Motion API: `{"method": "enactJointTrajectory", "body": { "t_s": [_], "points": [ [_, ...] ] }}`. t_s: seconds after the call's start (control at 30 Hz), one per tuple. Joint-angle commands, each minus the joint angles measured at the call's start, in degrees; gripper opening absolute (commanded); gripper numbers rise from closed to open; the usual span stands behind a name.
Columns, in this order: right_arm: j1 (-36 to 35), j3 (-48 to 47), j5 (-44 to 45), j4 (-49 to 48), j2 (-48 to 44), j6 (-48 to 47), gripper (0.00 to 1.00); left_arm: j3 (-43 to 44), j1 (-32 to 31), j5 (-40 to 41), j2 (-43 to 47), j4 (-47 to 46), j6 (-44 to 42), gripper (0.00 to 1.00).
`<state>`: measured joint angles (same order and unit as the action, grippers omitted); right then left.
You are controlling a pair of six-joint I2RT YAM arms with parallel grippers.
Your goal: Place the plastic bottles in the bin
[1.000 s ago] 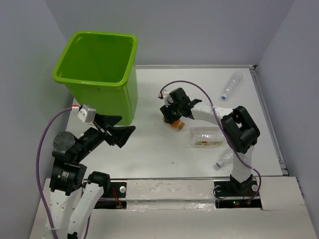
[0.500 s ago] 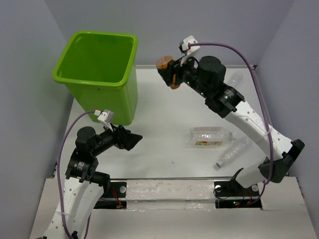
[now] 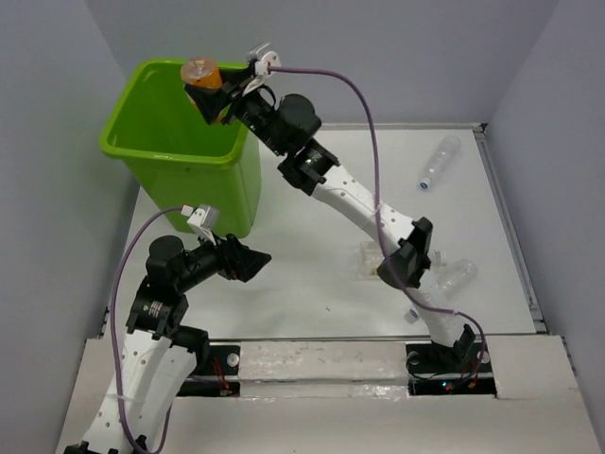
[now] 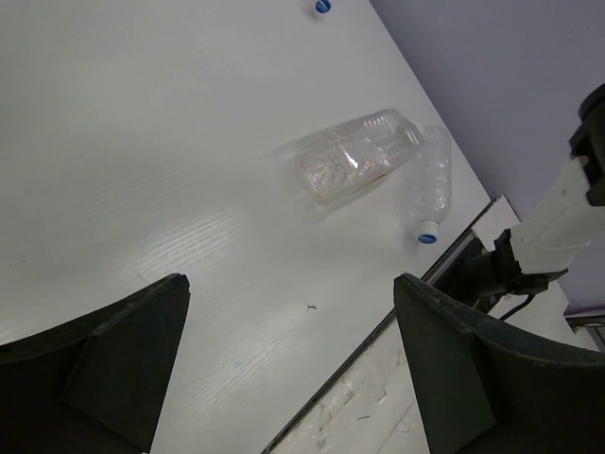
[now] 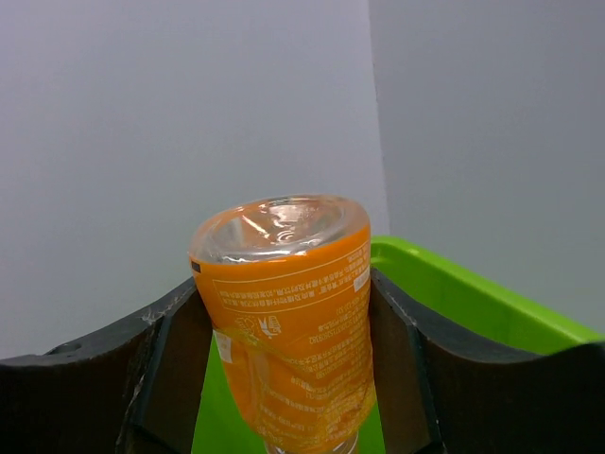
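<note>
The right claw (image 3: 216,92), at the upper left of the overhead view, grips a clear plastic bottle with an orange label (image 5: 293,322) between both fingers, over the large lime-green plastic bin (image 3: 165,156), while the left claw (image 4: 293,312) gapes wide and empty at lower left.

The right arm (image 3: 350,194) half-hides a clear bottle (image 3: 371,261); the orange-labelled bottle (image 5: 288,322) is cropped below.

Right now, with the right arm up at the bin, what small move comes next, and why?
Probably open the fingers of the right gripper: the orange-labelled bottle held between them looks to hang over the opening of the bin, near its far rim, so it should drop inside.
</note>
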<state>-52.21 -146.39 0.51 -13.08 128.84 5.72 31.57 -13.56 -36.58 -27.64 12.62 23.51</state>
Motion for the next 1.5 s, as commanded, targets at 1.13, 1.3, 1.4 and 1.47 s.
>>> {"method": "enactJointTrajectory", "body": {
  "t_s": [1.13,1.3,1.4,1.47],
  "points": [
    [15.2,104.39,35.25,23.62,-115.2,16.0,0.94,44.7,-52.88,39.4,-69.55,-18.45,-34.22,0.99],
    [15.2,101.83,34.47,28.46,-121.18,14.5,0.93,57.27,-52.88,33.68,-80.8,-11.06,-39.05,0.99],
    [15.2,100.77,34.47,30.3,-123.03,13.71,0.93,63.5,-52.8,32.89,-85.73,-7.46,-41.07,0.99],
    [15.2,99.81,34.29,30.84,-124.0,13.18,0.93,66.94,-52.71,31.23,-88.55,-4.55,-41.96,0.99]
  ]
}}
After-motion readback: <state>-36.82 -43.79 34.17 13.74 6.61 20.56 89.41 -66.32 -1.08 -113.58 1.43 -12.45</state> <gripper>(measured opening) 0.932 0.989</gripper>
